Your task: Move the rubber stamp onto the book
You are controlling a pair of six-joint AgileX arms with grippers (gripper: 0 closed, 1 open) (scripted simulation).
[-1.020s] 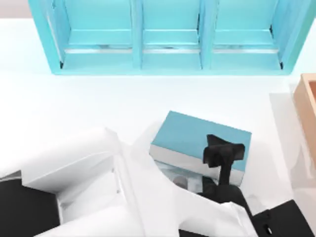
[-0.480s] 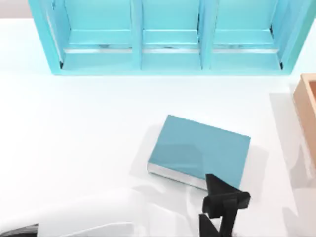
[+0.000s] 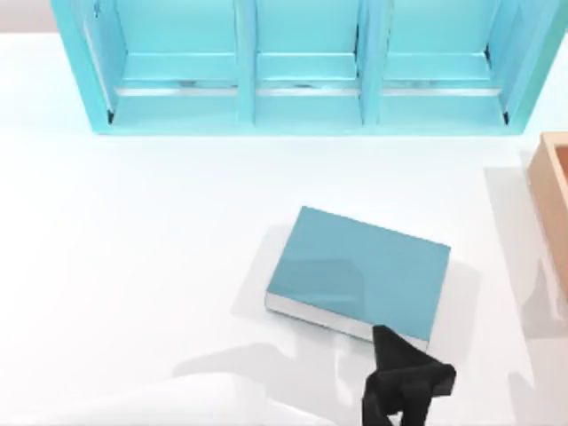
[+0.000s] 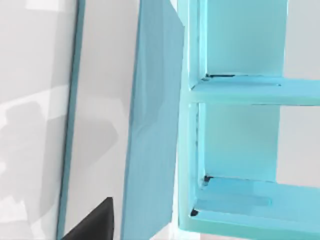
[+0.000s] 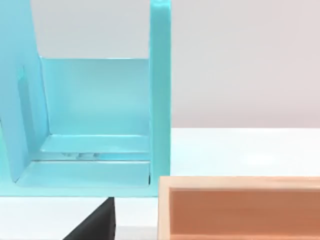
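Left gripper [image 3: 404, 390] is hovering just near of the book's [image 3: 359, 271] near-right corner; I cannot tell its grip. Book is lying flat, right of centre. Right arm is facing shelf [image 3: 302, 67] and box [image 3: 555, 195].

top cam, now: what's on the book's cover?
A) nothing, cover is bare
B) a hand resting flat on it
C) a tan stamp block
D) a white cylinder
A: in the top view the book shows a plain teal cover with nothing on it; a dark hand sits off its near edge, toward the bottom of the view.
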